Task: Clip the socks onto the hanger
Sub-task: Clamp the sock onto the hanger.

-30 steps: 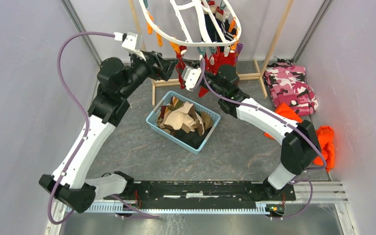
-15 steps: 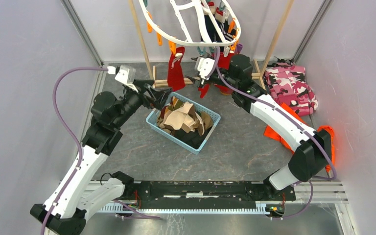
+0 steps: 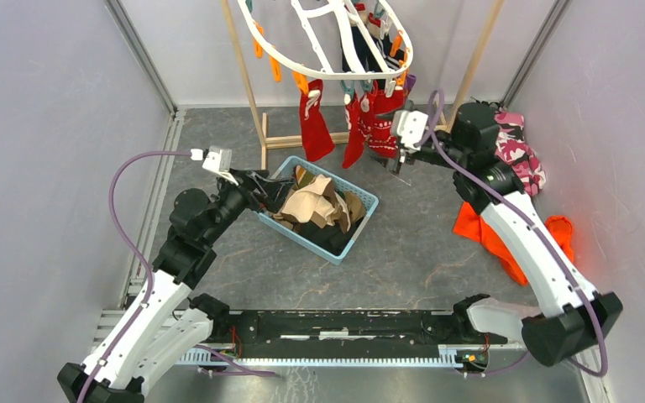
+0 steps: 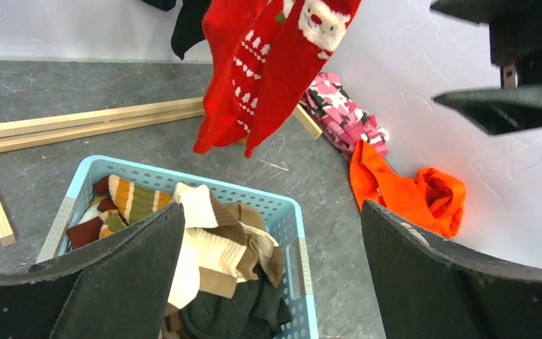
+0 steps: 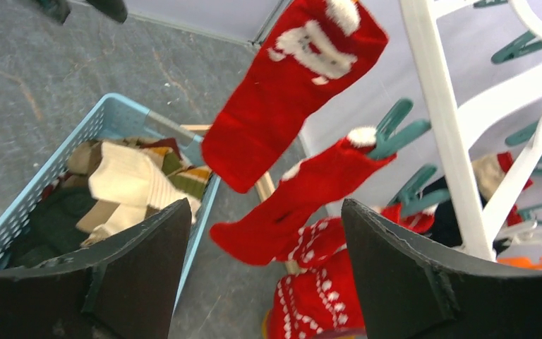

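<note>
Beneath hanger (image 5: 449, 141), red socks (image 5: 289, 85) hanging, apparently clipped

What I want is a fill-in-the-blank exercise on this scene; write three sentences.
The white-patterned fabric socks clipped to the large white plastic oval hanger are ____.
The loose striped socks lie in a perforated plastic basket coloured light ____.
The left end effector and right end effector both stand ____, holding nothing.
Missing words: red; blue; open.
</note>
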You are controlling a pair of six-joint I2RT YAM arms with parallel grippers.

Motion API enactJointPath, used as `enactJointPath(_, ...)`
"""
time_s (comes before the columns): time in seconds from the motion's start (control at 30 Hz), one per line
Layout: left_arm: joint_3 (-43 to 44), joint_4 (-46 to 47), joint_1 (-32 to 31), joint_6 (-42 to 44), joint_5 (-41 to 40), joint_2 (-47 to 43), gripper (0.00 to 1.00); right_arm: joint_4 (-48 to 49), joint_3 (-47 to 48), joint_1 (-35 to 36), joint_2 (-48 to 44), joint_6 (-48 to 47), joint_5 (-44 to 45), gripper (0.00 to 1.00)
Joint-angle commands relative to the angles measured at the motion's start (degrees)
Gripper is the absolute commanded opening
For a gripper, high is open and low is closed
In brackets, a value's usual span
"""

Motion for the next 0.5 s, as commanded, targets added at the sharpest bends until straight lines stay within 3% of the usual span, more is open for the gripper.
enactJointPath(0.0,0.07,4.69,-0.08,-4.49,-1.37,-1.62,0.98,-6.58,-3.55,-2.68,-5.43,-0.53,-1.49,0.86)
enactJointPath(0.47,0.56,3.68,-0.08,-5.56,-2.97,2.29,0.96,-11.28,-16.78,-16.65,-12.72,5.28,0.43,0.95)
